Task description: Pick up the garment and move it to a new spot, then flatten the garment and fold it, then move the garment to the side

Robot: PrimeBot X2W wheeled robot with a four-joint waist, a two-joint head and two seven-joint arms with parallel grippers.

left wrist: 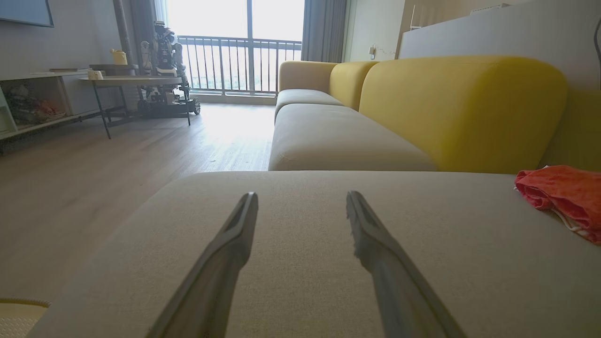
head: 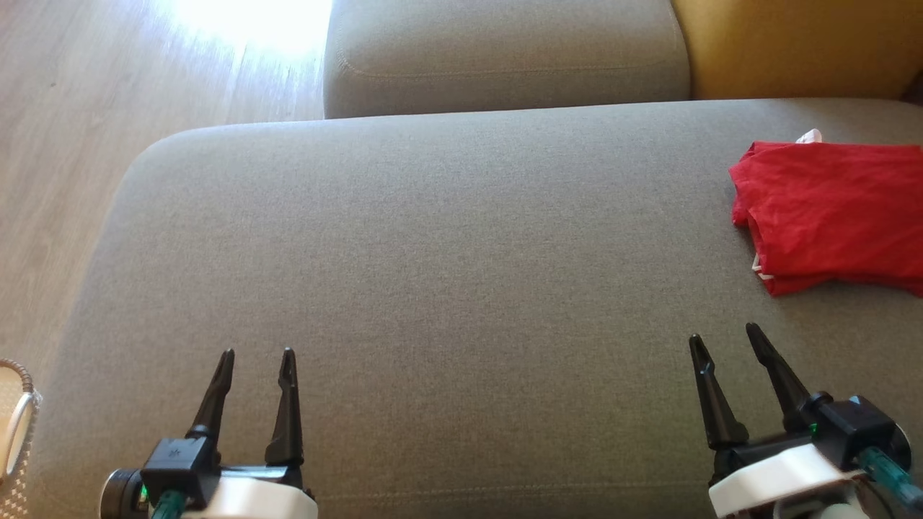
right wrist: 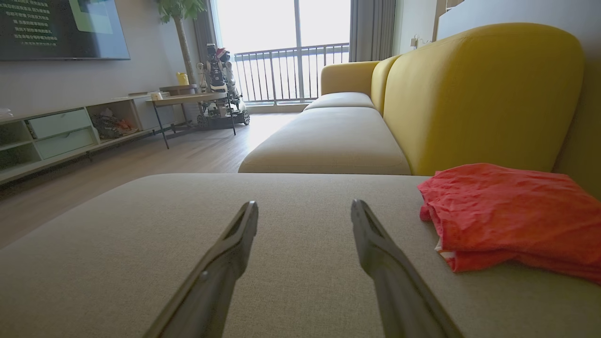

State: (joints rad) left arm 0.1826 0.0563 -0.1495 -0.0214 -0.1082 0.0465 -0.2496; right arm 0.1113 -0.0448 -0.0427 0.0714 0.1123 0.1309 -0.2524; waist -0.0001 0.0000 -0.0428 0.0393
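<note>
Garment [head: 829, 216] folded, left gripper [head: 259, 351], right gripper [head: 723, 331] spread, empty

The garment [head: 829, 216] lies on the cushion [head: 433, 252], ahead of my right hand [head: 723, 333]. My left hand [head: 259, 352] is well apart from it.

My jaws look like matt black plastic. The garment [head: 829, 216] is thin, creased red cloth; the sofa cushion [head: 433, 252] is coarse-woven grey fabric; the floor [head: 72, 108] is smooth pale wood.
</note>
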